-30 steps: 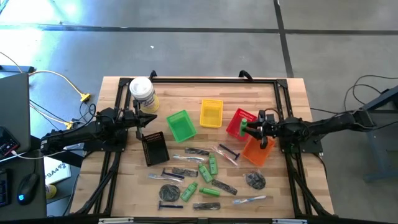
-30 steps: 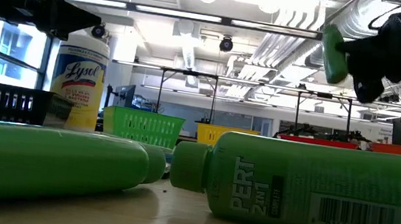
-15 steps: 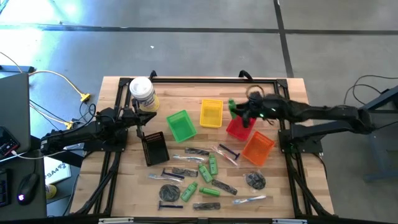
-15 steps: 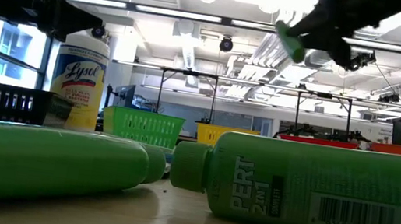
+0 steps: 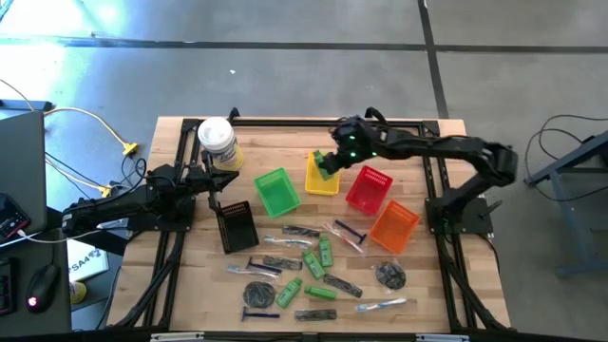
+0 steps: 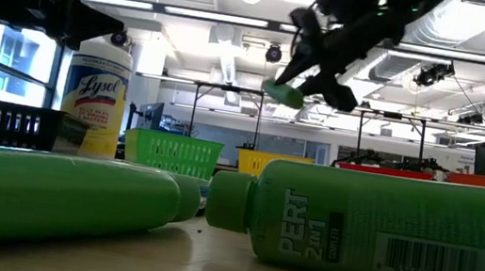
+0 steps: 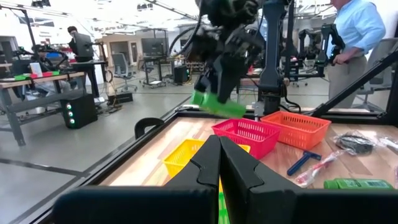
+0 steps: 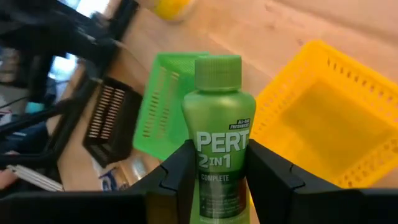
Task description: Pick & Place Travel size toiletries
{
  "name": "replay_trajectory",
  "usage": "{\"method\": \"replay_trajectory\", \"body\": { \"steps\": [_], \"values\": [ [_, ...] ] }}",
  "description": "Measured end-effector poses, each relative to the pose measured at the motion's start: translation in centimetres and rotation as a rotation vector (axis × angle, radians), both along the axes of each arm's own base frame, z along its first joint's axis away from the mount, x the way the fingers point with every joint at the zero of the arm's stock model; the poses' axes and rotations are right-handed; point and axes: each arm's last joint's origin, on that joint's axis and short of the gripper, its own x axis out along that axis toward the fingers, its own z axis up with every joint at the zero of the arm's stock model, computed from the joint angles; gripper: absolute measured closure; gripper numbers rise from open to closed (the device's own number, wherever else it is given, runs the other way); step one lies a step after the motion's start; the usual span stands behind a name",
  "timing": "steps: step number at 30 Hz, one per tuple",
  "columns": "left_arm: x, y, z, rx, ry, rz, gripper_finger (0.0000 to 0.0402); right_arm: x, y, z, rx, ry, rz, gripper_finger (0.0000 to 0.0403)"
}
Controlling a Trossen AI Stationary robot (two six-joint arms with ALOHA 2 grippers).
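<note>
1. The right gripper [image 5: 330,163] is clamped on a green bottle [image 8: 218,149], held in the air with a finger on each side.
2. Right under that gripper is the yellow basket [image 5: 323,178]; the green basket [image 5: 276,191] is just beyond it and the red basket [image 5: 369,188] is on the gripper's other side.
3. The left gripper [image 5: 228,180] is closed on nothing, just beside the black basket [image 5: 236,226].
4. More green bottles [image 5: 314,263], razors [image 5: 257,313] and wrapped pieces [image 5: 385,304] lie on the table [image 5: 285,142], well away from both grippers.

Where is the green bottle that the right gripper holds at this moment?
In the high view, the green bottle hangs in the right gripper above the yellow basket, beside the green basket.
</note>
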Motion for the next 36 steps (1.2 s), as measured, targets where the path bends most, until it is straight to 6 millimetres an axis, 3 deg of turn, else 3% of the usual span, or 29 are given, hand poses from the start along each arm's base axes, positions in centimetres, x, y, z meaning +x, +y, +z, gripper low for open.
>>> {"method": "replay_trajectory", "body": {
  "steps": [6, 13, 19, 30, 36],
  "values": [
    [0.0, 0.0, 0.0, 0.000, -0.001, 0.000, 0.0402, 2.2, -1.1, -1.6, 0.104, 0.220, -0.007, 0.0289],
    [0.0, 0.0, 0.0, 0.000, -0.001, -0.001, 0.0402, 3.8, -2.3, -3.7, 0.185, 0.283, -0.065, 0.0291],
    [0.0, 0.0, 0.0, 0.001, -0.002, -0.001, 0.0402, 4.1, -2.5, -5.5, 0.223, 0.341, -0.075, 0.0288],
    [0.0, 0.0, 0.0, 0.001, -0.003, -0.001, 0.0402, 3.8, -4.0, -5.5, 0.158, 0.336, -0.155, 0.0288],
    [0.0, 0.0, 0.1, 0.002, -0.007, -0.001, 0.0402, 4.0, -4.4, -6.8, 0.138, 0.371, -0.175, 0.0287]
  ]
}}
